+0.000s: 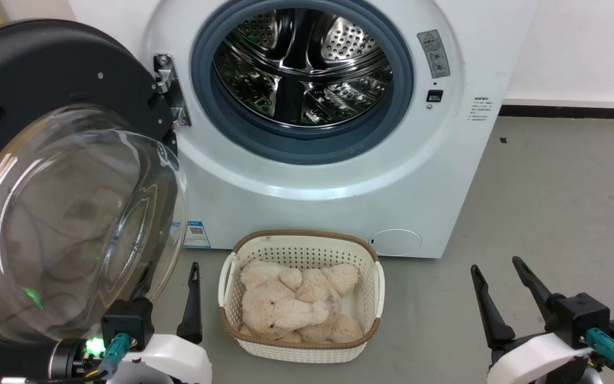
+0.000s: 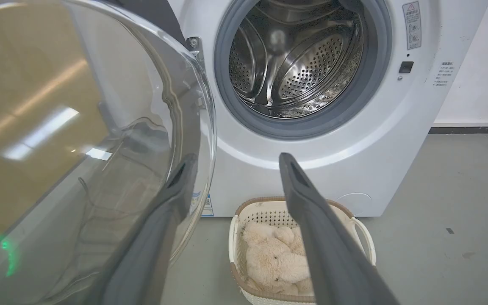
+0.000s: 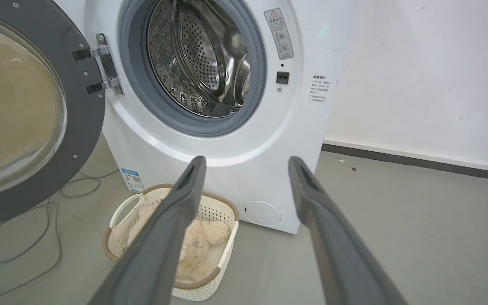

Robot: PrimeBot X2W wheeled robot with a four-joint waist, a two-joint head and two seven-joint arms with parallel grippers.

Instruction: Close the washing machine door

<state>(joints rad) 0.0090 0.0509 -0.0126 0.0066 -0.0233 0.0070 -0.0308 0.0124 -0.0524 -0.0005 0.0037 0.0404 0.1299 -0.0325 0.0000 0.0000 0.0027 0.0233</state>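
Note:
The washing machine door stands swung wide open at the left, hinged beside the drum opening. It has a black rim and a bulging clear glass bowl. My left gripper is open at the bowl's lower right edge. One of its fingers shows against the glass and the other is clear of it; I cannot tell whether anything touches. In the right wrist view the door is at the left. My right gripper is open and empty, low at the right, far from the door.
A cream basket holding a beige plush toy sits on the grey floor in front of the white machine, between my grippers. Cables lie on the floor under the door. A white wall stands at the right.

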